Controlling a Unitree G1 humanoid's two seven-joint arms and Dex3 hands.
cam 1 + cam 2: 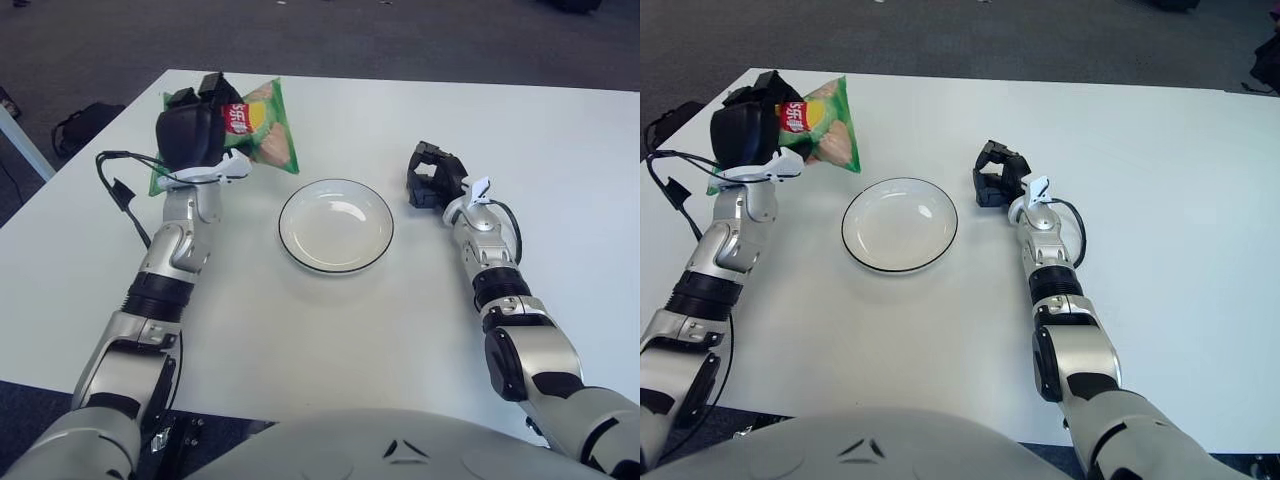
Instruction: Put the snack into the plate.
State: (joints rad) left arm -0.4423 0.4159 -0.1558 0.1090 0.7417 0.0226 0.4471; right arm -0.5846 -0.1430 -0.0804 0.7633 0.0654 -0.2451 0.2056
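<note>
Up at the upper left of the frame, the green chip bag (pixel 255 135) hangs clamped in the left hand (pixel 190 140), lifted off the white worktop (pixel 330 330). Its target, the empty plate (pixel 336 225), lies just to the lower right of it, so I judge the carry should run rightward and down. Beside the plate's right, the right hand (pixel 432 178) shows curled and holding nothing.

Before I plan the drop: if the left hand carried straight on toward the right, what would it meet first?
Probably the white plate. The left hand, gripping the green snack bag, shows left of it with bare table between; height is unclear.
</note>
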